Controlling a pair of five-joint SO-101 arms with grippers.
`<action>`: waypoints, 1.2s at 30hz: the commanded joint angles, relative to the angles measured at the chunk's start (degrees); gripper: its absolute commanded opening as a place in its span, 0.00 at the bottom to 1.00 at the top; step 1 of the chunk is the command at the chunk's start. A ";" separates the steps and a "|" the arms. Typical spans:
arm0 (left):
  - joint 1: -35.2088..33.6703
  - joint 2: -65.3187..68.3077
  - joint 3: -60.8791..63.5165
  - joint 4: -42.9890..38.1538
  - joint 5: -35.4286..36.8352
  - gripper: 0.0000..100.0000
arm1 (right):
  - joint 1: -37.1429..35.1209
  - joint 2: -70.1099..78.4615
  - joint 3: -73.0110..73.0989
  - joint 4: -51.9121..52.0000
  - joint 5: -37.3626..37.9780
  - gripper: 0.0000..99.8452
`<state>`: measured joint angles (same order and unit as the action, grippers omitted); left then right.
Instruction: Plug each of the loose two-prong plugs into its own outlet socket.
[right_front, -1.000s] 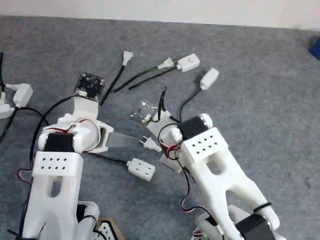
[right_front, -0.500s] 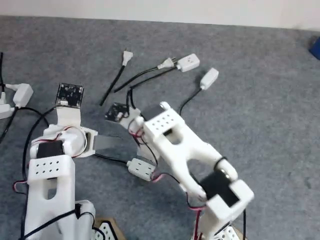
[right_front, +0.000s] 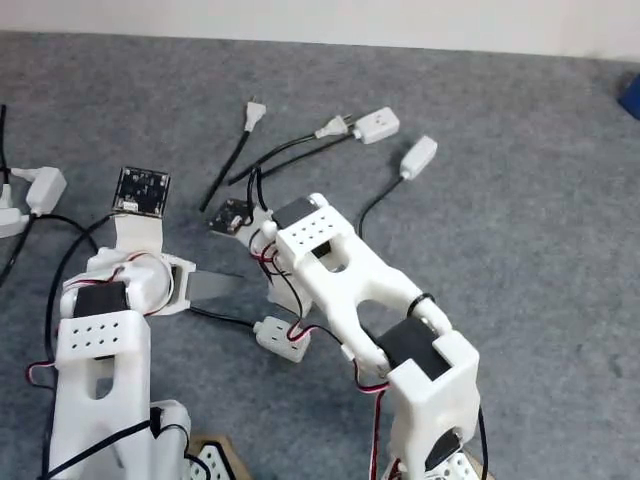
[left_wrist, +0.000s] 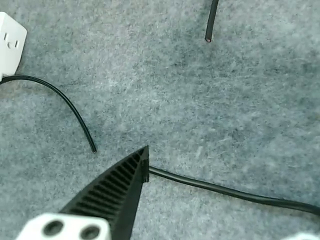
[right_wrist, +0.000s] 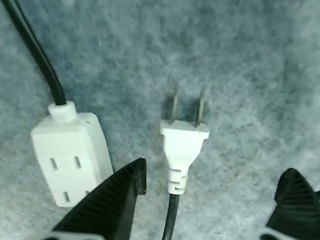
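Observation:
A white two-prong plug (right_wrist: 183, 142) lies flat on the grey carpet, prongs pointing away from my right gripper (right_wrist: 216, 175), which hangs open over it, one finger on each side and neither touching. Beside the plug lies a white outlet socket (right_wrist: 72, 157) on a black cord; the high view shows this socket (right_front: 282, 338) by the right arm (right_front: 330, 270), which hides the plug. My left gripper (right_front: 225, 285) stands open just left of that arm, holding nothing. Its black finger (left_wrist: 122, 192) hovers over a black cord (left_wrist: 225, 190).
At the back lie a loose plug (right_front: 253, 113), a plug (right_front: 331, 128) at a white socket (right_front: 378, 124), and another socket (right_front: 418, 155), all with black cords trailing toward the middle. A further white socket (right_front: 40, 188) sits at the left edge.
The right arm has swung left across the table and now stands over the plug and socket. The left arm turned slightly left early on, then kept still.

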<state>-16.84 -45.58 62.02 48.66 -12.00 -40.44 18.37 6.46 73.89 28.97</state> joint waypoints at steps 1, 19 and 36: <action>-0.66 -0.22 -0.31 -0.62 -0.53 0.55 | 0.92 -0.57 -2.51 -0.22 -0.70 0.36; -2.07 -0.57 -0.48 -0.53 -0.62 0.55 | 2.24 3.30 -1.36 -2.33 -0.88 0.05; -2.15 -0.66 -1.63 -1.67 -0.62 0.55 | 5.41 -4.26 3.91 -10.33 -13.80 0.01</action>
<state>-18.42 -45.58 62.02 48.13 -12.18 -35.87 20.92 7.69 67.12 17.10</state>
